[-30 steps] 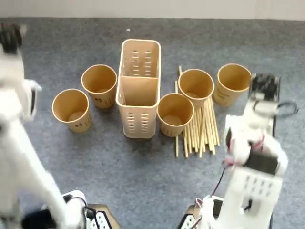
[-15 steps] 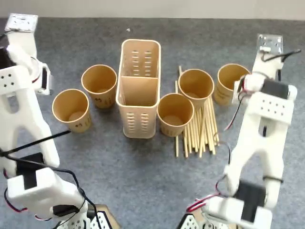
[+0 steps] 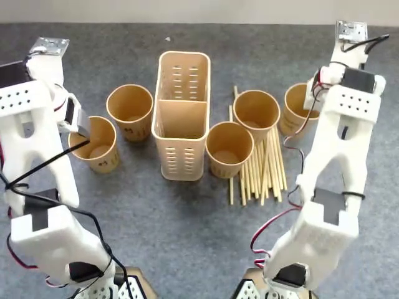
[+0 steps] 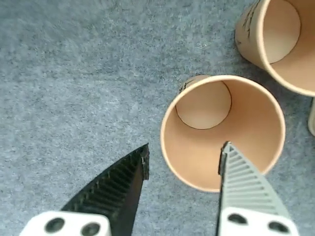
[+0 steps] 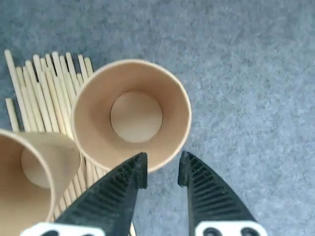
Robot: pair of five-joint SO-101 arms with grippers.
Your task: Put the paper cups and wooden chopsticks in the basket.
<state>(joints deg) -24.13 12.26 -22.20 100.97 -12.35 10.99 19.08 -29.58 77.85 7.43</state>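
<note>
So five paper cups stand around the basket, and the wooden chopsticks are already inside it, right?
Not quite. The five paper cups do stand around the basket, but the wooden chopsticks lie in a pile on the table beside it, not inside. The high view shows this.

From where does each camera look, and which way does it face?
High view: fixed above the table, facing down on the basket, cups and chopsticks; left arm and right arm at the sides.
Left wrist view: on the left wrist, facing down at the leftmost cup; left hand open across its rim.
Right wrist view: on the right wrist, facing down at the rightmost cup; right hand open.
Shared: both cups appear in the high view.
</note>
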